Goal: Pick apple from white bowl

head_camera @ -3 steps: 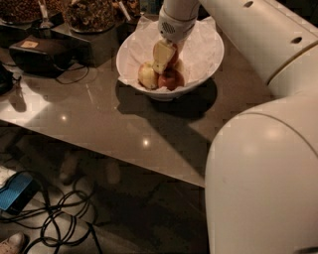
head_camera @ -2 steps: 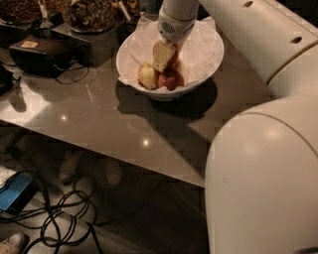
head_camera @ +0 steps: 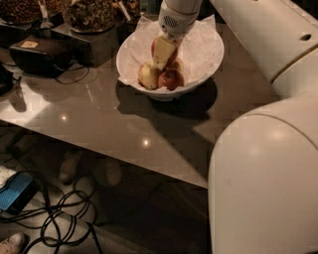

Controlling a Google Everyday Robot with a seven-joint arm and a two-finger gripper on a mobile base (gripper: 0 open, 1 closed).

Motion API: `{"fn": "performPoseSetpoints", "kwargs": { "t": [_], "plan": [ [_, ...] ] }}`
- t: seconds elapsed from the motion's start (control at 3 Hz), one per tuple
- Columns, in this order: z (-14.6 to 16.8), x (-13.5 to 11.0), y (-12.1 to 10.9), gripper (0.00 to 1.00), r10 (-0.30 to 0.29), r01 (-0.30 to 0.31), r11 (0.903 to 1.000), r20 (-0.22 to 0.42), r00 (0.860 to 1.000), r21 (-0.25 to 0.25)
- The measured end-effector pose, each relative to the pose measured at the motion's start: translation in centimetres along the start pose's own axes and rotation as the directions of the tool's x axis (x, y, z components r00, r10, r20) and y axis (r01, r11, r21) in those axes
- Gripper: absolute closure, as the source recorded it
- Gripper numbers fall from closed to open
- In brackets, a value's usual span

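Going left to right: at the far left corner of the counter (head_camera: 99, 116) there's a dark box (head_camera: 35, 49) with a cord trailing off it. Next to it, along the far edge, are the dark containers of nuts (head_camera: 89, 15). Just right of those, about mid far edge, sits the white bowl (head_camera: 196, 79), lined with paper. The gripper (head_camera: 162, 58) is down inside it, lying across the front of the apple (head_camera: 173, 53), the big red one at the back of the pile. Honestly I can't tell if it has a grip or is just resting there. A yellow-green apple (head_camera: 147, 75) and a smaller dark red apple (head_camera: 171, 80) crowd in right in front. The arm (head_camera: 258, 30) reaches in from the right, wrist tipped down and left.
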State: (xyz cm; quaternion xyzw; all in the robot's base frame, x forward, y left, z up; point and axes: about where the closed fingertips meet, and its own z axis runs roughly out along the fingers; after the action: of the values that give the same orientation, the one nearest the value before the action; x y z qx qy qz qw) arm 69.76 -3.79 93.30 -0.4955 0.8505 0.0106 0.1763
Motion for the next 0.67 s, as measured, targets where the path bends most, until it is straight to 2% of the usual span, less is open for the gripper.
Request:
{"fn": "performPoseSetpoints", "kwargs": {
  "t": [0.33,0.67],
  "plan": [
    [-4.0,-0.5,1.5,1.0,-0.076,0.081,0.9945,0.082,0.994,-0.066],
    [-8.3,-1.5,3.6,1.0,-0.176,0.199,0.9744,0.196,0.965,-0.104]
  ]
}}
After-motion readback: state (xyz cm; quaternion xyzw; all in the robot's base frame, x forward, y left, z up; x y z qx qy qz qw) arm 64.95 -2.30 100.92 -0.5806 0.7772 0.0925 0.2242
